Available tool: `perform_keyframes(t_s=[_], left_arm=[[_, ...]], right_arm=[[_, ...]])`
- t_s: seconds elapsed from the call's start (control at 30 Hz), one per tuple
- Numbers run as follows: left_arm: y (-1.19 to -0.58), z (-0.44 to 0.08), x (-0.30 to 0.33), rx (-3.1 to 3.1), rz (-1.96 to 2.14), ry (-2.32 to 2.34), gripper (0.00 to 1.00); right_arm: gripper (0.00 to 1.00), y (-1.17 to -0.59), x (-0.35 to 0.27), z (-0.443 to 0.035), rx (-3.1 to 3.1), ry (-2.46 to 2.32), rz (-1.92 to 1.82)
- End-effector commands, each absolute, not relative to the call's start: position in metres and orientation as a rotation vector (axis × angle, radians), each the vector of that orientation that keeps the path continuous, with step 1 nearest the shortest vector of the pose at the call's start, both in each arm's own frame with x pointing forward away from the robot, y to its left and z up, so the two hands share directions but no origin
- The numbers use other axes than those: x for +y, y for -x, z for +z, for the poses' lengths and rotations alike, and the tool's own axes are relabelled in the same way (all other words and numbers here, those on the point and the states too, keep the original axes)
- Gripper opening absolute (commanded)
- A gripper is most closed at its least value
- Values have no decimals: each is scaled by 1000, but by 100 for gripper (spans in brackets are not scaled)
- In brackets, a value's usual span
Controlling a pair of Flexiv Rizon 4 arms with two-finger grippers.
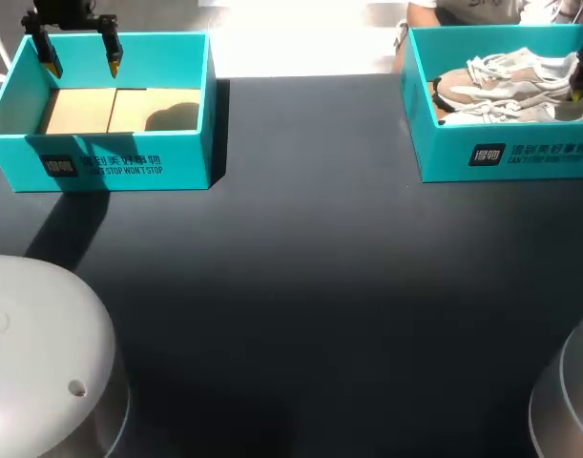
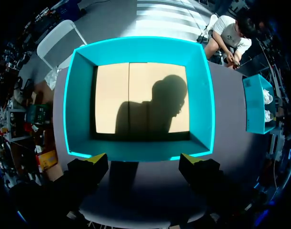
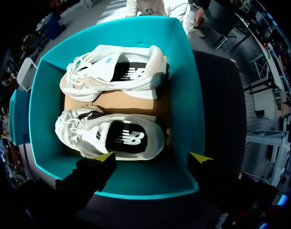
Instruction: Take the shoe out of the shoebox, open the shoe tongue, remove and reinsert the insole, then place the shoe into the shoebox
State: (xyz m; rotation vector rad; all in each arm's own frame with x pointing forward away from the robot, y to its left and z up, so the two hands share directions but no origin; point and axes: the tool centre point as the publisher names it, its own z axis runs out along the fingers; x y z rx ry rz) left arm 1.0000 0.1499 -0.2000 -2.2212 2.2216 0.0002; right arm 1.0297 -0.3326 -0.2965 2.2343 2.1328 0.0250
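Two white sneakers stand upright in the teal shoebox (image 1: 501, 157) at the back right; the nearer sneaker (image 3: 112, 138) and the farther sneaker (image 3: 116, 71) rest on its cardboard floor. My right gripper (image 3: 152, 157) hangs open above that box's near wall, just short of the nearer sneaker, and shows at the view's edge (image 1: 582, 81). A second teal shoebox (image 1: 110, 162) at the back left is empty, its tan floor (image 2: 140, 98) bare. Over its near wall my left gripper (image 2: 143, 160) stands open, holding nothing, its yellow tips (image 1: 114, 65) above the box.
The dark table top (image 1: 301, 286) stretches between the two boxes. White robot bases fill the front left corner (image 1: 33, 353) and the front right corner (image 1: 568, 401).
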Motion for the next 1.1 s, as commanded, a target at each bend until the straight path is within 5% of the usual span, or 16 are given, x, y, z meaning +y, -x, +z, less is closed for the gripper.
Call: perform_keyframes(t_s=[0.03, 0.2, 0.4, 0.8, 1.1], left_arm=[[-1000, -200, 150, 2222, 0, 2221, 100], [-1000, -200, 150, 2222, 0, 2221, 100], [-1000, -200, 150, 2222, 0, 2221, 100], [-1000, -200, 150, 2222, 0, 2221, 100], [-1000, -200, 150, 2222, 0, 2221, 100]], right_arm=[[100, -1041, -327, -302, 2141, -2233, 6], [98, -1048, -326, -312, 2155, -2229, -12], [57, -1051, -333, -326, 2151, -2259, -42], [60, -1056, -336, -347, 2141, -2257, -110], [52, -1054, -333, -362, 2164, -2240, -160]])
